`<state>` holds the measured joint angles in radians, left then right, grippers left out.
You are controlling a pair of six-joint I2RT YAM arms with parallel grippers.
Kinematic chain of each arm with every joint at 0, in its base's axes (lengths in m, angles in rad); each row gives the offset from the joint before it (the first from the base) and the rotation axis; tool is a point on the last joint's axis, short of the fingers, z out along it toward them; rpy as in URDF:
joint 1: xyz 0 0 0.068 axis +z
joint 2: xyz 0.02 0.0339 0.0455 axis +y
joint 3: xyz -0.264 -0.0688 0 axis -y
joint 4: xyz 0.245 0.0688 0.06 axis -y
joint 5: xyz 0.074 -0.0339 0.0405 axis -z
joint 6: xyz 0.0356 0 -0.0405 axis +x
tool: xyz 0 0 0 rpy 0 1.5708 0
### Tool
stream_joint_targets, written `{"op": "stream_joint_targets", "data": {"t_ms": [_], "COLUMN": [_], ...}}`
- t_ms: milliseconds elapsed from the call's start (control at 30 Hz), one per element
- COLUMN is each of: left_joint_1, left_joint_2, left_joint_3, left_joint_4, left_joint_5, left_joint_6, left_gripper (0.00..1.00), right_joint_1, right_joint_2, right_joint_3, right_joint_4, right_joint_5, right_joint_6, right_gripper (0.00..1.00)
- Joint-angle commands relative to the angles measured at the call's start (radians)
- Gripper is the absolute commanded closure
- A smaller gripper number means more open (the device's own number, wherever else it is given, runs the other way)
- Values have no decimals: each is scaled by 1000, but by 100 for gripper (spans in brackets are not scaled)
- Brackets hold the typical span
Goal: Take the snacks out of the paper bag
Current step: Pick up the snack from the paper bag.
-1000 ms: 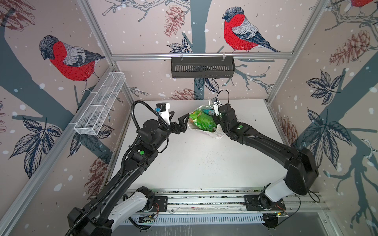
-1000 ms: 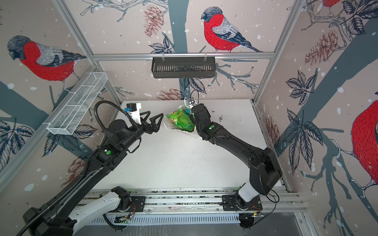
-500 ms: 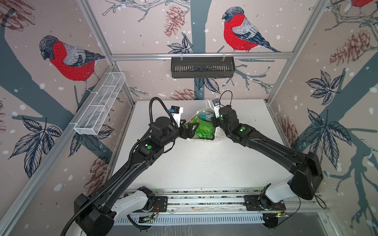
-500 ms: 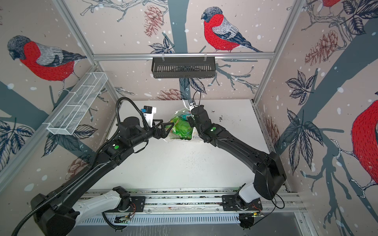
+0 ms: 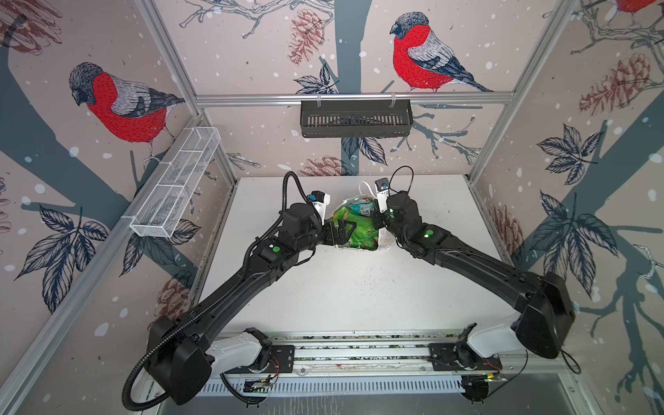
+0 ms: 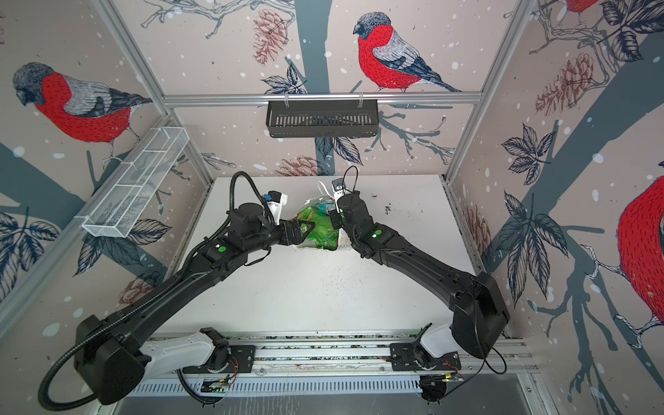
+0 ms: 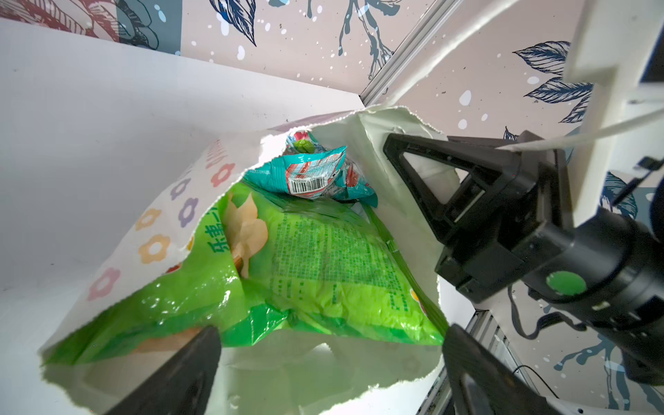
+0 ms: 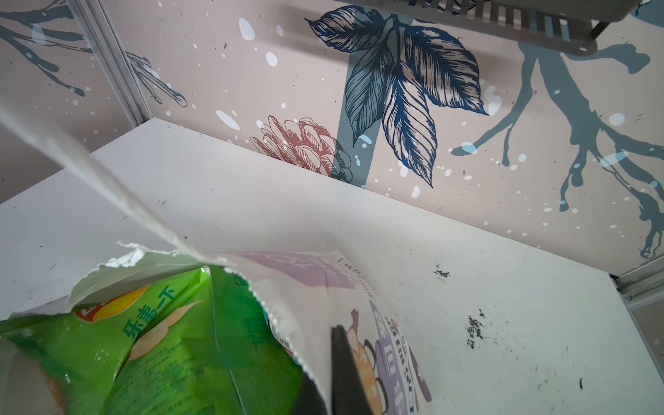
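Left of centre in both top views, the left gripper [image 5: 344, 230] stands wide open at the mouth of the paper bag [image 5: 385, 241], with nothing between its fingers. Its arm stretches from the lower left of the frame up to the middle, the wrist turned nearly level toward the opening. The bag sits slumped at the middle of the table [image 5: 359, 287], with the snacks inside it and none lying out. In the left wrist view a large green packet [image 7: 323, 258] fills the centre of the frame, and a teal packet [image 7: 312, 176] sits above it, deeper in. Right of centre, the right gripper [image 5: 376, 222] is clamped on the bag's torn rim and holds it open, its arm running in from the lower right. The step in hand looks like the first reach. The next move calls for sliding the open fingers over the green packet's near edge, closing on it, and drawing it out against the rim hold.
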<state>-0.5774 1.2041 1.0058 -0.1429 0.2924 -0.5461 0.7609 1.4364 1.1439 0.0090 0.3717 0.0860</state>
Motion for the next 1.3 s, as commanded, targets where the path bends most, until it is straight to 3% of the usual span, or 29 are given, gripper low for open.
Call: {"op": "stream_joint_targets", "data": {"t_ms": [0,167,500,700,967,1167,1267], "left_joint_1": [-1,-12,-91,-171,-177,-177,-177], "left_joint_2": [11,30,81,52,-22,-45,-40], "left_joint_3": [31,41,71,53,-28,35,81], "left_joint_4": [-32,-37,-79,-51,58,17,-21], "left_joint_5": [20,35,-84,-175,-227,-315,-362], "left_joint_6": [-4,12,70,254,440,543,534], "left_gripper": [4,4,3,3,7,7,7], "right_joint_1": [3,-1,-3,-14,-22,-27,-28], "right_joint_2": [-17,-25,-45,-29,-24,-27,-28], "right_joint_3": [-24,-36,-38,-29,-23,-24,-24], "right_joint_4": [30,31,26,12,-1,-7,-8], "right_joint_5": [7,-35,-122,-141,-160,-163,-165], "right_joint_6": [24,40,63,74,77,73,73], "right_gripper": [100,100,100,100,100,100,100]}}
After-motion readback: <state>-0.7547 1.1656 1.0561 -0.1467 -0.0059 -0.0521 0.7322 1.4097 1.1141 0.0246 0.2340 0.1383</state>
